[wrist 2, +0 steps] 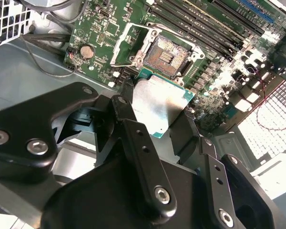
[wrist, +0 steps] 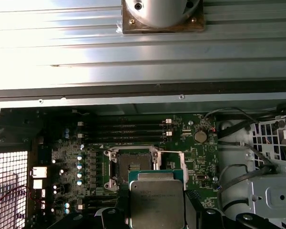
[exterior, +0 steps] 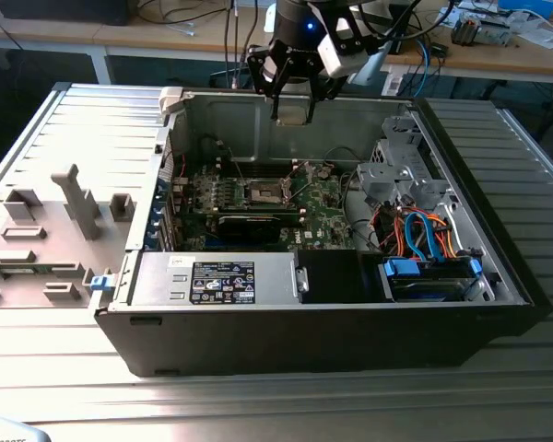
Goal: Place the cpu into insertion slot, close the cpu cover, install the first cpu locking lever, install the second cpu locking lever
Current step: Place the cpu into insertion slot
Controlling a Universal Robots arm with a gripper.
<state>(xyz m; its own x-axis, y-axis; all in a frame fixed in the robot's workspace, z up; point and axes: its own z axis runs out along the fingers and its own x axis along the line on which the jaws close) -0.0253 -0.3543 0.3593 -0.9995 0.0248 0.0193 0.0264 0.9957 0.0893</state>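
Note:
My gripper [exterior: 293, 103] hangs above the open computer case, shut on the cpu [exterior: 293, 110], a flat square chip with a silvery top. In both wrist views the black fingers [wrist 2: 127, 102] clamp the cpu [wrist 2: 159, 102] by two opposite edges. The insertion slot [wrist 2: 169, 53] lies open below on the green motherboard [wrist 2: 105, 24], its dark pin field exposed. The cpu cover [wrist 2: 125, 44], a silver frame, is swung open beside the slot. In the first wrist view the cpu [wrist: 156, 200] hovers just short of the insertion slot [wrist: 132, 166]. The slot [exterior: 263, 191] sits mid-board in the exterior view.
Long memory slots [wrist 2: 205, 28] run beside the socket. A black expansion card [exterior: 249, 224] and the power supply [exterior: 217, 279] lie toward the case front. A drive cage [exterior: 401, 170] with blue and orange cables [exterior: 424, 235] fills the exterior view's right. Grey fixtures [exterior: 78, 198] stand on the left panel.

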